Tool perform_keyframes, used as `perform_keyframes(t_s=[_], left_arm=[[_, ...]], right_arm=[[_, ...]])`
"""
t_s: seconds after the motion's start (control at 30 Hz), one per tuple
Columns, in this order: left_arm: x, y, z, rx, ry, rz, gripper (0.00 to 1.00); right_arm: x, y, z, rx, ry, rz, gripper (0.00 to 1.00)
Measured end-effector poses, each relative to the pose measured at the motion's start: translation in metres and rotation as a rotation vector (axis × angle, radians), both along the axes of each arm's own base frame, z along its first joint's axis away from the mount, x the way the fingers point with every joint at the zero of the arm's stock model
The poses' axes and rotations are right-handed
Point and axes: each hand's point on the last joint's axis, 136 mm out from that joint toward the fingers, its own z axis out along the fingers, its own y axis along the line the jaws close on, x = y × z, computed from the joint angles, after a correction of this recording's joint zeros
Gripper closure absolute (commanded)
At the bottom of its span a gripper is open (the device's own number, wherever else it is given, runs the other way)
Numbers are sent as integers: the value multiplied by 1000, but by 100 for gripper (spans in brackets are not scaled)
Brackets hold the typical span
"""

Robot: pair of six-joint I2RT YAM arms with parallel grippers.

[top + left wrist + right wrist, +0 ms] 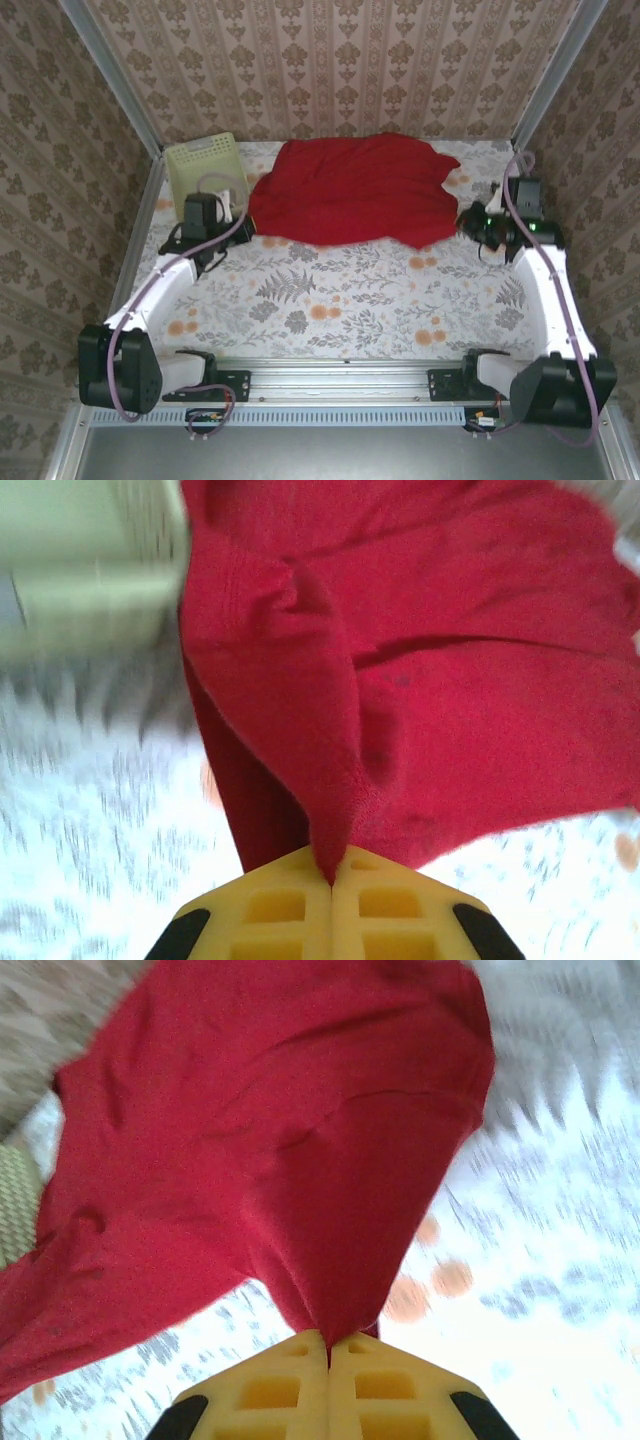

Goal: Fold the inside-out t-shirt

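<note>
Left gripper (332,868): yellow jaws pressed together, clamped on a pinched peak of the inside-out t-shirt (350,190). Right gripper (329,1348): clamped on another fold. The soft, wrinkled red cloth lies at twelve o'clock on the floral table (330,300). Its long axis runs nine to three. A perforated pale-green basket (205,160) sits at ten o'clock.

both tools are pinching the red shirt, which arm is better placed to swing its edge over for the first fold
Probably right: the right tool grips the t-shirt edge with open table around, while the left tool sits close beside the basket.
</note>
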Motion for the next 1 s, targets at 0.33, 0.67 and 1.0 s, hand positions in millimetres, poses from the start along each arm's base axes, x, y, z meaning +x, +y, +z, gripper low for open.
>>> perform_keyframes(t_s=[0.33,0.67,1.0], left_arm=[[-77,10,-71,17,247,89,100],[-114,27,-84,41,260,189,99],[-136,50,-94,55,271,299,71]], right_arm=[[-87,9,-50,73,77,-101,100],[-142,-11,-49,-10,64,-273,100],[-169,-26,-53,-68,113,-378,41]])
